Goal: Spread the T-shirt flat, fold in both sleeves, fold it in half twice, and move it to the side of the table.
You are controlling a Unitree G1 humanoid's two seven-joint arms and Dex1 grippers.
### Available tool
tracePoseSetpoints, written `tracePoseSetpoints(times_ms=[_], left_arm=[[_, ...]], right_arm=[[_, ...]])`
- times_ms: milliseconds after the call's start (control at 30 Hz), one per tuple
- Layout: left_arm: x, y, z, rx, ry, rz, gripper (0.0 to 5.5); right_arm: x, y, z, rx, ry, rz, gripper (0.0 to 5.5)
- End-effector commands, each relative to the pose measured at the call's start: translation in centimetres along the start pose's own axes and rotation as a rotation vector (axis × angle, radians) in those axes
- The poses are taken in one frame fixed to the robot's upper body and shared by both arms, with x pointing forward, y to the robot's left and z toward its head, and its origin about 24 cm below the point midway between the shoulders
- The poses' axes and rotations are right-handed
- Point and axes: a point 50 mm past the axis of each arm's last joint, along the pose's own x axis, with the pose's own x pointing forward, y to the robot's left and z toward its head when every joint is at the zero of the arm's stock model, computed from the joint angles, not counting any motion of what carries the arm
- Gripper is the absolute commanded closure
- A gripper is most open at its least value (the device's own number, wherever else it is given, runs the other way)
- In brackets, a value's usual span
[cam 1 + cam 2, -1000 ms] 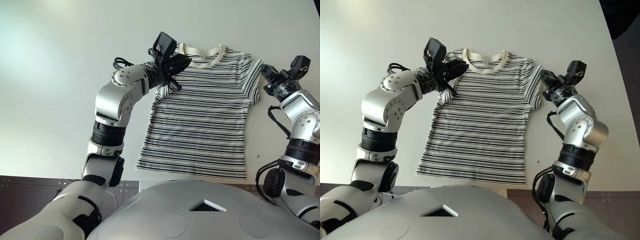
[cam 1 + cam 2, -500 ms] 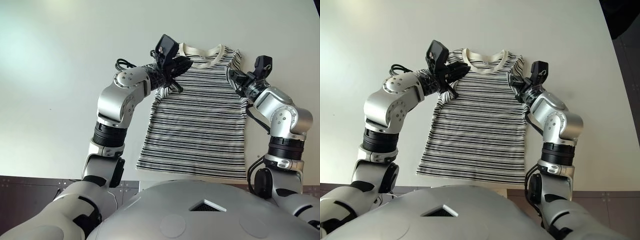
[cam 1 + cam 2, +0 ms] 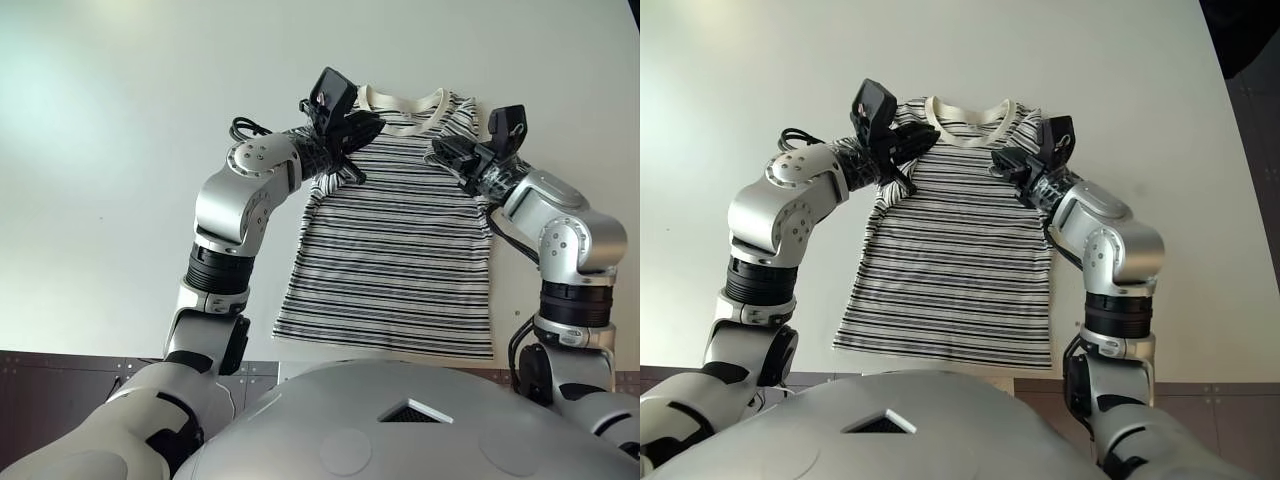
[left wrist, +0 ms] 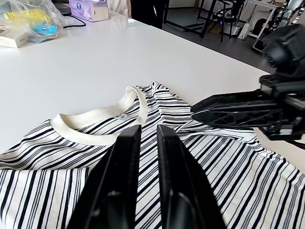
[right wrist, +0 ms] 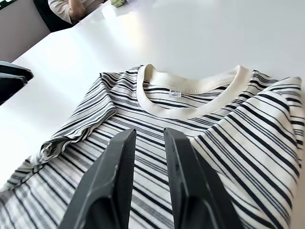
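Observed short-sleeved T-shirt lying front up on white table, centred ahead of the robot, with collar at the far end and hem close to the near table edge. Noted cream fabric with narrow dark horizontal stripes, a plain cream ribbed collar, and a small label inside the neck. Logged body panel as flat, with slight ripples along the hem. Found left sleeve turned inward onto the chest, with a raised ridge along the fold. Found right sleeve likewise turned in, giving a near-rectangular outline.

Located left gripper low over the left shoulder, just beside the collar. Fingers parallel, a narrow slit apart, stripes visible through the slit, no cloth seen pinched. Located right gripper over the right upper chest, at the folded sleeve; unable to tell contact. Fingers also a narrow slit apart, nothing seen between. Recorded the two sets of tips as near each other, not touching.

Noted plastic bag and small box at the far table edge.
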Motion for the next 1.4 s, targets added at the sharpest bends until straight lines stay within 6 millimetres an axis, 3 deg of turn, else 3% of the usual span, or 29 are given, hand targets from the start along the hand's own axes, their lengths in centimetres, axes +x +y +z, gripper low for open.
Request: tracePoseSetpoints(times_ms=[33, 133, 200, 433, 733, 833, 1100, 1167, 1300, 1400], left_arm=[[-0.4, 0.3, -0.3, 0.009, 0.003, 0.034, 4.88], [-0.8, 0.5, -0.6, 0.007, 0.002, 0.050, 4.88], [-0.9, 0.6, -0.6, 0.010, 0.001, 0.054, 4.88], [-1.7, 1.2, -0.6, 0.065, 0.010, 0.060, 4.88], [-2.2, 1.3, -1.0, 0.099, 0.020, 0.061, 4.88], [-2.2, 1.3, -1.1, 0.107, 0.024, 0.055, 4.88], [-2.8, 1.7, -1.4, 0.178, 0.048, 0.049, 4.88], [-4.3, 2.1, -1.3, 0.254, 0.053, 0.031, 4.88], [-8.9, 2.9, -1.6, 0.455, 0.113, -0.044, 4.88], [-13.8, 2.6, -3.1, 0.673, 0.194, -0.181, 4.60]], right_arm=[[-4.2, -2.4, 1.4, -0.062, -0.032, -0.098, 4.44], [-6.4, -6.2, 1.3, -0.133, 0.006, -0.279, 4.44], [-6.3, -6.8, 0.4, -0.159, 0.037, -0.295, 4.44], [-5.2, -6.5, -3.7, -0.295, 0.168, -0.284, 4.44], [-5.0, -2.6, -3.1, -0.370, 0.127, -0.077, 4.44], [-5.0, -1.5, -4.1, -0.414, 0.179, -0.010, 4.44], [-4.6, -1.8, -6.7, -0.423, 0.297, 0.037, 4.44], [-4.8, -1.4, -6.0, -0.418, 0.254, 0.067, 4.44], [-6.5, 0.2, -2.5, -0.409, 0.079, 0.142, 4.44], [-9.8, 2.0, -1.7, -0.438, 0.071, 0.191, 4.39]])
